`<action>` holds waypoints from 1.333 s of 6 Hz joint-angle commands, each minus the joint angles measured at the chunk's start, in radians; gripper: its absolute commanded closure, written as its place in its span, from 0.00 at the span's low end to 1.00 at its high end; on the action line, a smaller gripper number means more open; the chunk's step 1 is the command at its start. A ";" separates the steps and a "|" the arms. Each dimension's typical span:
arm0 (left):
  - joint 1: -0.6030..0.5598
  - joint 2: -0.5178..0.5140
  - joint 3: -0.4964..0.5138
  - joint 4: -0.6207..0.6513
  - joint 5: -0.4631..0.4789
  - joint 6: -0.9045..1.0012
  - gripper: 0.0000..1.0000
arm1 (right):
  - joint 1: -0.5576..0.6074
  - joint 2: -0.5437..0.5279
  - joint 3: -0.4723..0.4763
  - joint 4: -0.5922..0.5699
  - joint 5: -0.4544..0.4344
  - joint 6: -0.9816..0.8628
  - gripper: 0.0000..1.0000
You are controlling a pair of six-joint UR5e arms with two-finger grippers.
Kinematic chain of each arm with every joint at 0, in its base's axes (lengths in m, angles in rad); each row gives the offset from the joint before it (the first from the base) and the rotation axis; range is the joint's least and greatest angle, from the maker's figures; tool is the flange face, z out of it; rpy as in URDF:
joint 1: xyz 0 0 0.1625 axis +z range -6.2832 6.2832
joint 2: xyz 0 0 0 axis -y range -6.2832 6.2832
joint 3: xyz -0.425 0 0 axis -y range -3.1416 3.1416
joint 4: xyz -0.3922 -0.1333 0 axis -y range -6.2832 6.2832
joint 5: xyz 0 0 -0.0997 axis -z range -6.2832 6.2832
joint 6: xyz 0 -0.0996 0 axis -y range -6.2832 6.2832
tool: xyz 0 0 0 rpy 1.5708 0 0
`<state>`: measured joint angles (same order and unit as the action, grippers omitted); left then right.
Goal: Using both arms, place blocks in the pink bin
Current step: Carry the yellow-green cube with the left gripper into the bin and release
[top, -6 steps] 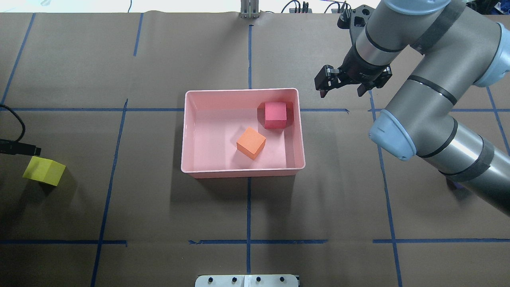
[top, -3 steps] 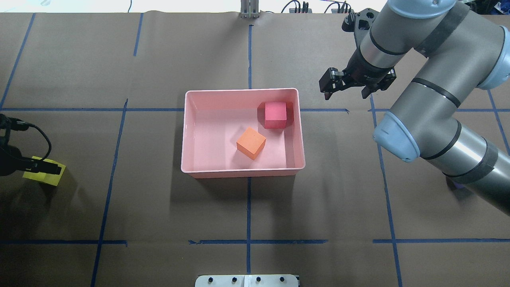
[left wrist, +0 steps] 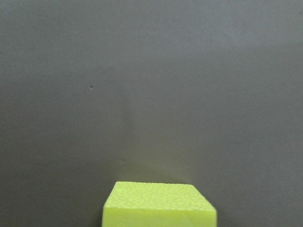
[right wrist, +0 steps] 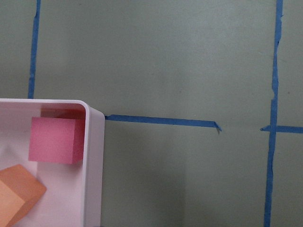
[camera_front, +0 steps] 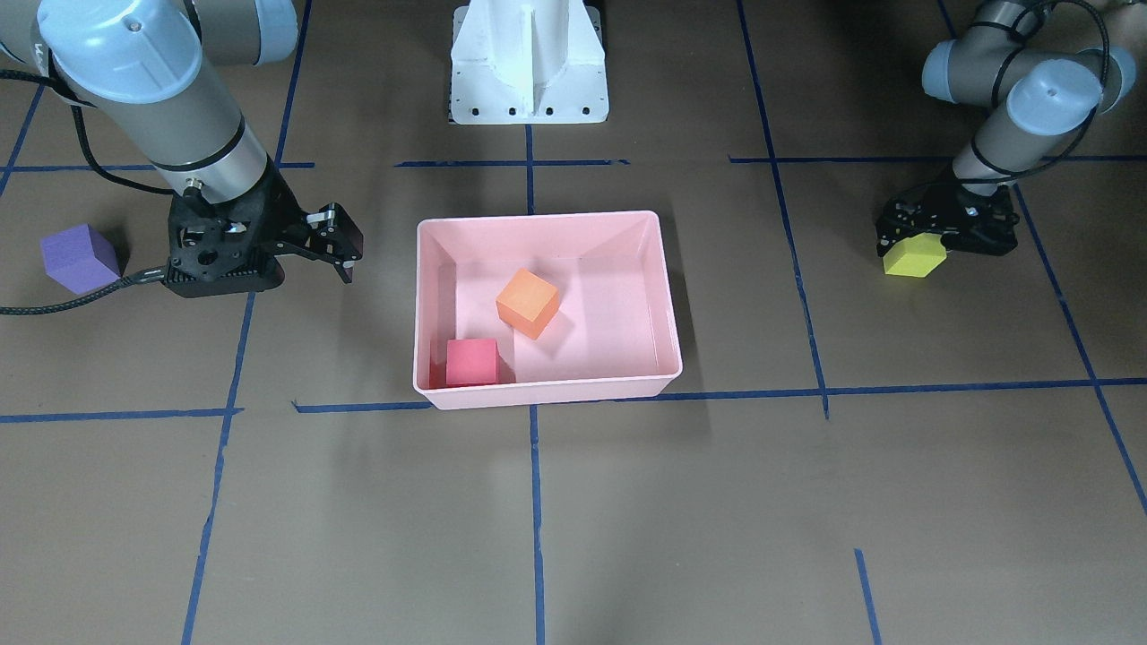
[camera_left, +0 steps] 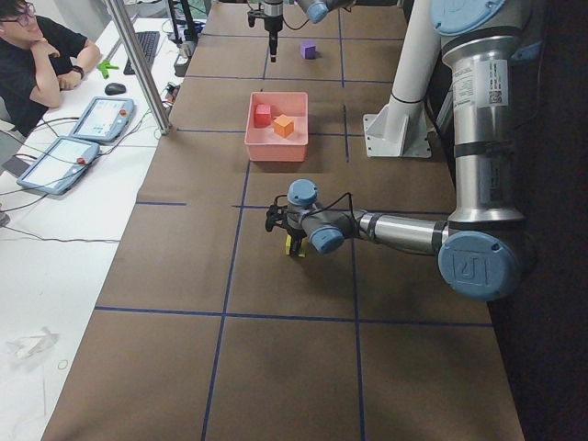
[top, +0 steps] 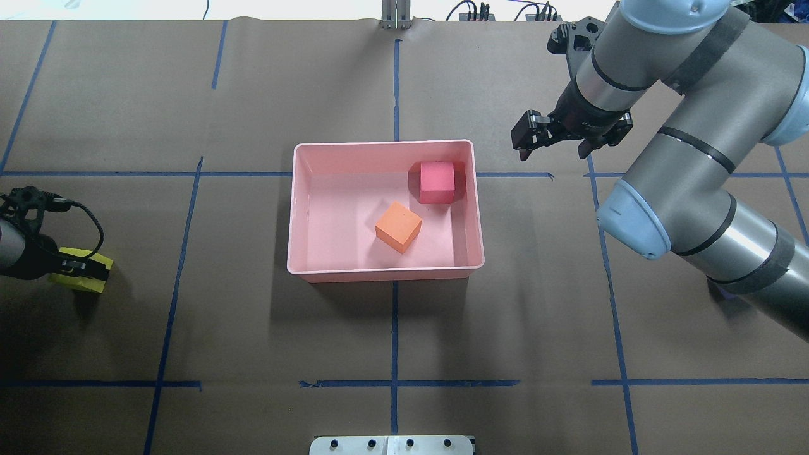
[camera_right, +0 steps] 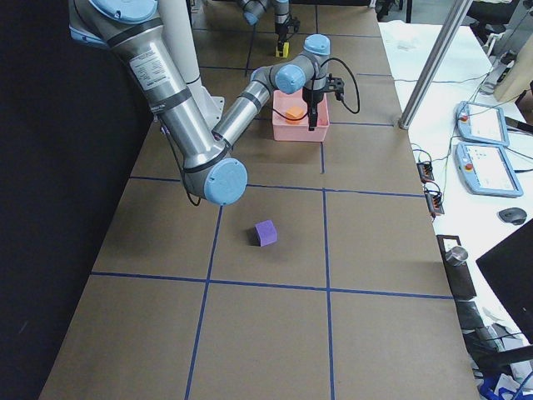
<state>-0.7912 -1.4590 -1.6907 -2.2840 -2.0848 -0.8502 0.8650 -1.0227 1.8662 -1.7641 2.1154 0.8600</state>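
The pink bin (top: pixel 383 144) sits mid-table and holds the red block (top: pixel 437 182) and the orange block (top: pixel 398 226). My left gripper (top: pixel 79 270) is low over the yellow-green block (top: pixel 95 282) at the table's left side, jaws open on either side of it. The block fills the bottom of the left wrist view (left wrist: pixel 159 204). My right gripper (top: pixel 551 153) is open and empty, hovering beyond the bin's far right corner. The purple block (camera_front: pixel 79 258) lies alone on the table on the right arm's side, and also shows in the exterior right view (camera_right: pixel 266 232).
The white pedestal base (camera_front: pixel 529 63) stands at the robot's edge of the table. Blue tape lines cross the brown paper. The right arm's elbow (top: pixel 632 215) hangs over the table right of the bin. An operator (camera_left: pixel 37 46) sits at a side desk.
My left gripper has come in from the left edge and lowered over the yellow-green block. My right gripper has drifted slightly right and away from the bin, staying open.
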 commanded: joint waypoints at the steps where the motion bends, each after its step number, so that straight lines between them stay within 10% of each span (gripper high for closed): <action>1: -0.029 -0.052 -0.181 0.291 -0.056 0.002 0.60 | 0.020 -0.022 0.013 0.002 0.003 -0.050 0.00; 4: -0.001 -0.679 -0.265 0.999 -0.025 -0.077 0.57 | 0.162 -0.196 0.051 0.003 0.096 -0.319 0.00; 6: 0.084 -0.899 -0.092 0.996 0.027 -0.217 0.43 | 0.250 -0.365 0.089 0.005 0.115 -0.522 0.00; 7: 0.087 -0.893 -0.087 0.973 0.040 -0.201 0.00 | 0.259 -0.419 0.109 0.006 0.114 -0.547 0.00; 8: 0.086 -0.891 -0.093 0.972 0.040 -0.179 0.00 | 0.259 -0.515 0.113 0.128 0.112 -0.555 0.00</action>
<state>-0.7089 -2.3445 -1.7870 -1.3072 -2.0508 -1.0430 1.1190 -1.4543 1.9706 -1.7185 2.2282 0.3237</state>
